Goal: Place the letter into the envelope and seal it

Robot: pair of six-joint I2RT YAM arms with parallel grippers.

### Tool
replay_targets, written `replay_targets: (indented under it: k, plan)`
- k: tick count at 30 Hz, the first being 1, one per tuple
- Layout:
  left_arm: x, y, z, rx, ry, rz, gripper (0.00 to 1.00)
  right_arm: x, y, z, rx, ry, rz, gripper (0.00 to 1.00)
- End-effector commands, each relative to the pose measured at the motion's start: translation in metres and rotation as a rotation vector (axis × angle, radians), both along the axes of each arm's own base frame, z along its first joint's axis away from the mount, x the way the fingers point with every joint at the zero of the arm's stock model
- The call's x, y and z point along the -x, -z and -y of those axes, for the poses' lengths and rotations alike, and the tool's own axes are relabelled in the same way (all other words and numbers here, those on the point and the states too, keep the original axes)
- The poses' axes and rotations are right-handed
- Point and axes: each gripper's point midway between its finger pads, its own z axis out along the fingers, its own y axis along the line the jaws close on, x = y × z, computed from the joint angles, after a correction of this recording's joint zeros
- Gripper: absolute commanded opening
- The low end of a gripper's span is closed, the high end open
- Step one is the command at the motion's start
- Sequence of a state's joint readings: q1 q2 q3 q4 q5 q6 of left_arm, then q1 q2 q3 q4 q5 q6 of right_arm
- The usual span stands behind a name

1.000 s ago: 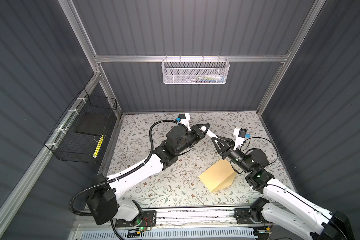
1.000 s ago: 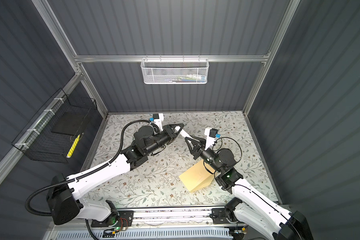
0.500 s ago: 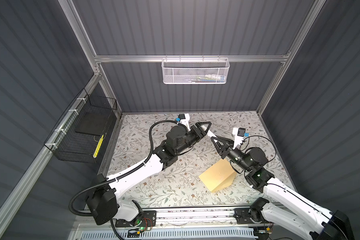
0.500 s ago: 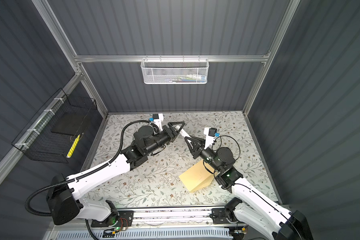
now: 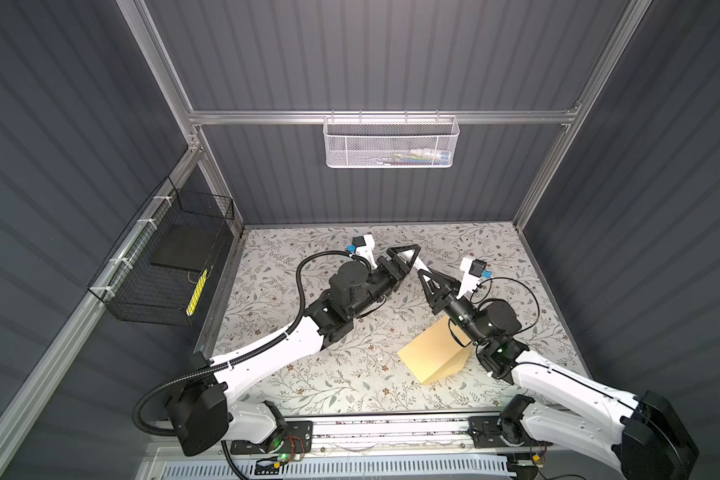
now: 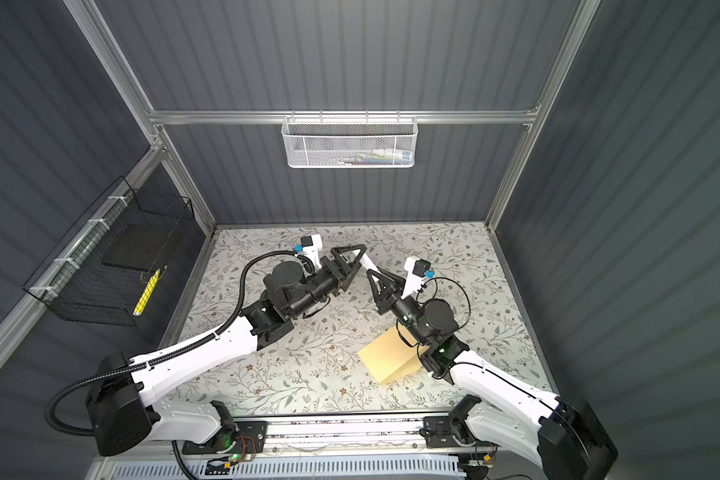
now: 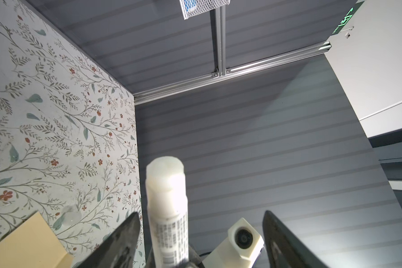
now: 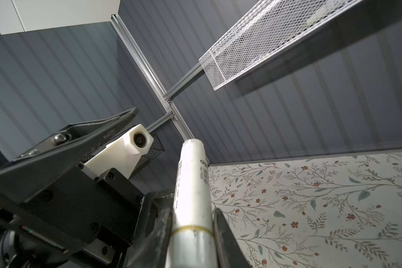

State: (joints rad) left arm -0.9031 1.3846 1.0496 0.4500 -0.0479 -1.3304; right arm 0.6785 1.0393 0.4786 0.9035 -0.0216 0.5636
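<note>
Top views: envelope point(image 5: 433, 353) lies on the bench point(image 5: 350, 386), partly under the right arm.
Left wrist: left pincer point(image 7: 201, 214) jaws stand apart, white tube point(image 7: 166, 197) between them.
Right wrist: right pincer point(image 8: 192, 222) clamped on the tube.

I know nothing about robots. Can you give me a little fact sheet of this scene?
Right gripper: shut on the white tube
Left gripper: open, jaws either side of the tube's end, not clamping it
Envelope: tan, lying on the floral table, partly under the right arm
Letter: not in sight
Walls: white mesh basket at the back, black wire basket on the left
</note>
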Motion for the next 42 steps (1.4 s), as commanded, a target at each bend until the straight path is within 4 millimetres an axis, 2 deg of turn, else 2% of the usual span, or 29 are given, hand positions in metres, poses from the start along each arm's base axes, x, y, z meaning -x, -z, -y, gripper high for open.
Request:
replay_targets:
  k: [1, 4, 6, 17, 24, 32, 33, 35, 37, 40, 42]
  plan:
    - [-0.001, -0.011, 0.007, 0.054, 0.015, 0.001, 0.78, 0.005, -0.028, 0.005, -0.061, 0.029, 0.099, 0.00]
    - [-0.002, -0.006, 0.007, 0.043, 0.008, -0.015, 0.73, 0.007, -0.028, 0.004, -0.059, 0.024, 0.105, 0.00]
    - [-0.003, -0.003, 0.006, 0.044, 0.003, -0.022, 0.66, 0.007, -0.027, 0.003, -0.058, 0.024, 0.105, 0.00]
    - [-0.006, -0.004, 0.010, 0.068, 0.003, -0.007, 0.13, 0.011, -0.023, -0.003, -0.037, 0.010, 0.104, 0.00]
    - [-0.008, -0.007, 0.008, 0.039, -0.009, 0.019, 0.04, 0.014, -0.022, -0.009, -0.031, -0.023, 0.104, 0.00]
    - [-0.010, -0.008, 0.010, 0.025, -0.004, 0.038, 0.00, 0.021, -0.026, -0.022, -0.022, -0.107, 0.107, 0.00]
    - [-0.010, -0.009, 0.011, 0.024, 0.001, 0.040, 0.06, 0.022, -0.026, -0.023, -0.023, -0.114, 0.106, 0.00]
    - [-0.010, -0.008, 0.011, 0.013, 0.004, 0.038, 0.31, 0.021, -0.026, -0.025, -0.020, -0.118, 0.104, 0.00]
    - [-0.011, -0.006, 0.011, 0.003, -0.003, 0.032, 0.38, 0.020, -0.026, -0.025, -0.023, -0.117, 0.101, 0.00]
    - [-0.012, -0.004, 0.007, -0.005, -0.019, 0.032, 0.39, 0.021, -0.024, -0.026, -0.021, -0.123, 0.094, 0.00]
    - [-0.012, -0.004, 0.006, -0.008, -0.026, 0.032, 0.32, 0.021, -0.023, -0.026, -0.022, -0.123, 0.089, 0.00]
